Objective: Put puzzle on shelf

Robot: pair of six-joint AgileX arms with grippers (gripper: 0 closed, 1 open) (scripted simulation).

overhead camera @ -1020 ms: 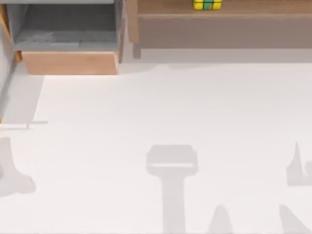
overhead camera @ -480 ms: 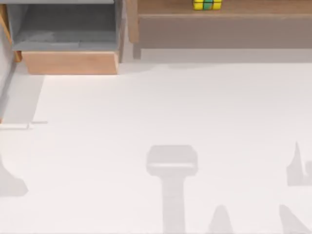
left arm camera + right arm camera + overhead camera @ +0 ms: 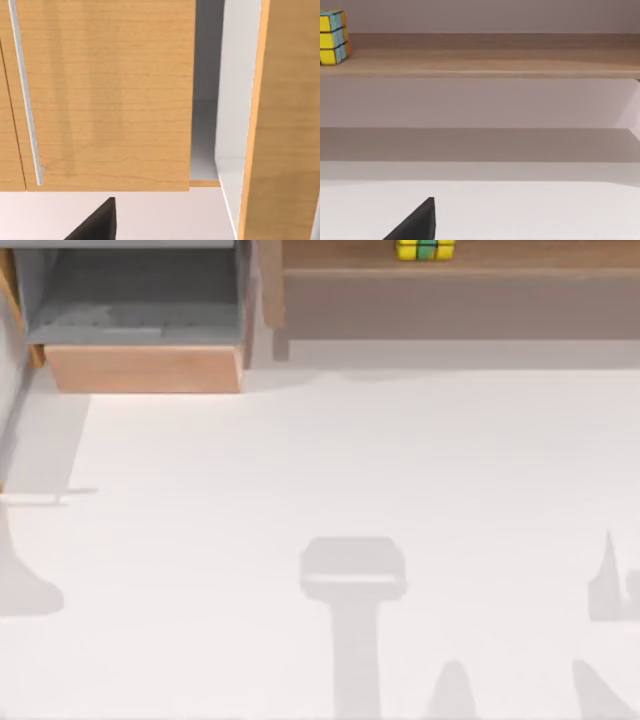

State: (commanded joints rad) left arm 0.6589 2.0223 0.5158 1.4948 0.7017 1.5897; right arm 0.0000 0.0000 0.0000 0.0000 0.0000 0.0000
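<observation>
Sitting on the shelf (image 3: 480,255) already, the puzzle (image 3: 425,249) is up at the far edge of the top view, a bit right of middle, resting on the brown ledge. Left of it is a grey cubby (image 3: 140,300) with a light-wood front. White surface (image 3: 350,460) below. Can't tell either gripper's state.

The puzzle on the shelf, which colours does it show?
The puzzle is mostly yellow, with blue squares; the right wrist view shows it best.
</observation>
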